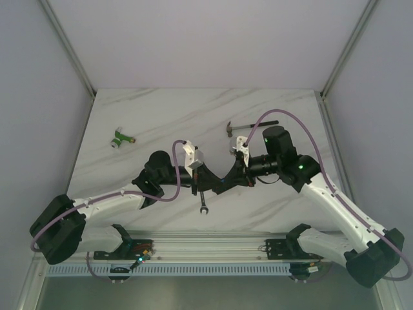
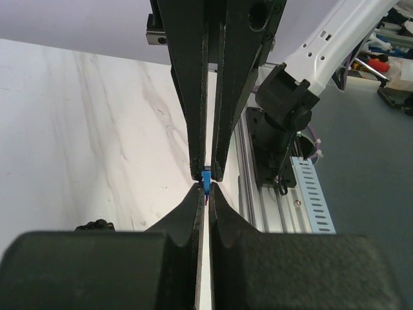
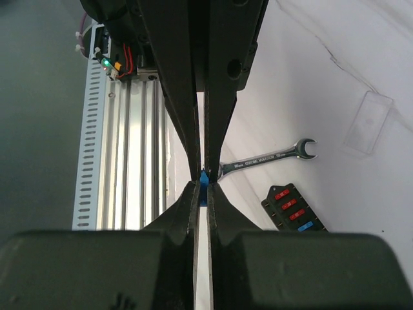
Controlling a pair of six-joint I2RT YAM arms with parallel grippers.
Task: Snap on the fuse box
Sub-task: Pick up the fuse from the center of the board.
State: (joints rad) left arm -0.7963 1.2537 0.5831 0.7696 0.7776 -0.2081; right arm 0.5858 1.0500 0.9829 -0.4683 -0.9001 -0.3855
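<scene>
Grippers: left gripper, right gripper tip to tip, both jaws clamped on blue fuse
Fuse box: uncovered, beside wrench; clear cover apart

- R tool at btm of frame: fingers drawn nearly together, small blue piece nipped at tips.
- L tool seen at top, fingers likewise narrowed, tips met at same blue piece.
- At right, fuse box laid flat on bench, uncovered; 3 red fuses, 1 blue shown.
- Wrench laid just beyond box, apart from it.
- Clear cover laid further off, apart from both.
- Alu rail seen at left.
</scene>
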